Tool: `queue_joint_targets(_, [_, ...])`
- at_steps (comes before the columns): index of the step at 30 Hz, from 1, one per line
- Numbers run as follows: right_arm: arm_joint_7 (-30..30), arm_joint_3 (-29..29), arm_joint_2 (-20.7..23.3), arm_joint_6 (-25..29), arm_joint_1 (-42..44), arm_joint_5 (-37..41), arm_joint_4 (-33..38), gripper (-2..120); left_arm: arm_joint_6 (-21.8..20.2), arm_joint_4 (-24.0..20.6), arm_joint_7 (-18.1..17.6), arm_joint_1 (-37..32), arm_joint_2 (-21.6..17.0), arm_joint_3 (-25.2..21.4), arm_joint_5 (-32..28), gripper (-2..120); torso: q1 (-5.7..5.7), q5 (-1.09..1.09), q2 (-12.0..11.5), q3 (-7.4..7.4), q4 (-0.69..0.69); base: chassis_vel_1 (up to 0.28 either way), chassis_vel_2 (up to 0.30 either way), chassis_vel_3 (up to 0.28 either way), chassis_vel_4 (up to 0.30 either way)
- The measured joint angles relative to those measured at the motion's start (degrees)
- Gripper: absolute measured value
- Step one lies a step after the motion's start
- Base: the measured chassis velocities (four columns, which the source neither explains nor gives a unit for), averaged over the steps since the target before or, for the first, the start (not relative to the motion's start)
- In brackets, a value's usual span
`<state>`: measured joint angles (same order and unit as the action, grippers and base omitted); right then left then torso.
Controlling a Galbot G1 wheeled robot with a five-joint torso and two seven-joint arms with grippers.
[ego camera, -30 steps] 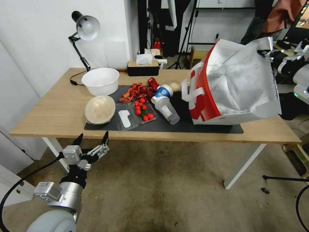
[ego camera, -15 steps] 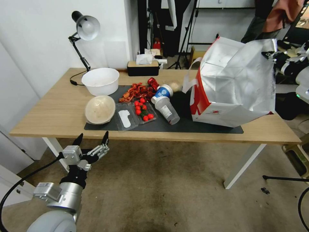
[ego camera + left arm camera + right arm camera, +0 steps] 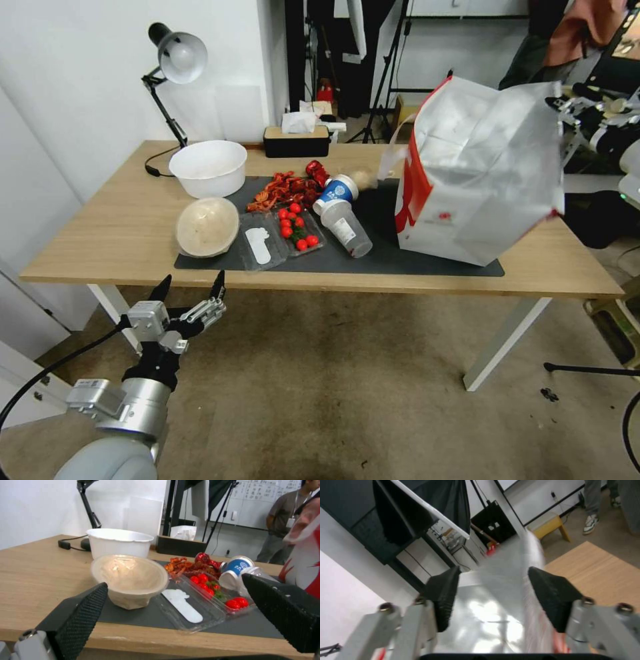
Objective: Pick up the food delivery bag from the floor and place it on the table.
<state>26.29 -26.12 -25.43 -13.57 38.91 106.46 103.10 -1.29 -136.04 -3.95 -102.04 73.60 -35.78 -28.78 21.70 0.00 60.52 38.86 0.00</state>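
The food delivery bag [image 3: 483, 170], white and red with silver foil, stands tilted on the right end of the table [image 3: 100, 233], its base on the dark grey mat [image 3: 433, 263]. My right gripper [image 3: 565, 115] hangs at the bag's upper right corner. Seen from the right wrist, that gripper [image 3: 493, 571] is open, with the bag's blurred foil [image 3: 500, 597] showing in the wide gap between its fingers. My left gripper [image 3: 190, 288] hangs open below the table's front edge, over the floor [image 3: 347, 393]. From the left wrist, the left gripper [image 3: 180, 597] faces the table edge.
On the mat lie a paper bowl [image 3: 207, 227], a clear tray of cherry tomatoes [image 3: 297, 230], red food scraps [image 3: 287, 188] and tipped cups [image 3: 340, 213]. A white bowl [image 3: 208, 167], a desk lamp [image 3: 175, 67] and a tissue box [image 3: 297, 140] stand behind. Black equipment crowds the far right.
The bag has swung from leaning far right to more upright, its base settling on the mat. Its top edge is still between the right gripper's opening fingers. The left arm has not moved.
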Motion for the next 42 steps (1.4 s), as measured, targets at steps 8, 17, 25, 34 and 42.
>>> queue_joint_targets(8, [-0.6, 1.9, -0.1, -0.4, -1.4, -1.5, -0.9, 90, 0.1, -0.3, -0.2, -0.1, 0.1, 0.0, 0.0, 100, 0.0, 0.0, 0.0, 0.0, 0.0, 0.0, 0.0, 0.0, 0.0])
queue_joint_targets(17, [-0.9, 1.9, -0.3, -0.5, -0.8, -2.4, -0.4, 100, -0.1, -0.6, -0.4, 0.1, 0.0, -0.1, -0.6, 100, 0.0, 0.0, 0.0, 0.0, 0.0, 0.0, 0.0, 0.0, 0.0])
queue_joint_targets(25, [-10.7, -2.3, 1.5, 2.9, 8.6, -18.7, 5.2, 100, 0.3, -0.8, -0.4, 0.8, -0.4, -0.6, -0.9, 100, 0.0, -0.01, 0.0, 0.0, -0.02, 0.0, 0.0, 0.0, 0.0])
queue_joint_targets(34, [-18.0, -3.8, 0.9, 11.5, 15.9, -37.2, 13.4, 100, 3.5, -0.1, 1.5, 1.0, -0.1, -1.9, -0.6, 100, 0.0, -0.02, 0.0, 0.0, 0.01, 0.0, 0.0, 0.0, 0.0])
queue_joint_targets(42, [-14.6, -4.9, -3.1, 22.1, 28.5, -51.9, 21.6, 100, 6.1, 0.6, 3.7, 0.8, 0.2, -2.7, -0.7, 100, 0.0, 0.0, 0.0, -0.01, 0.0, 0.0, 0.0, 0.0, 0.0])
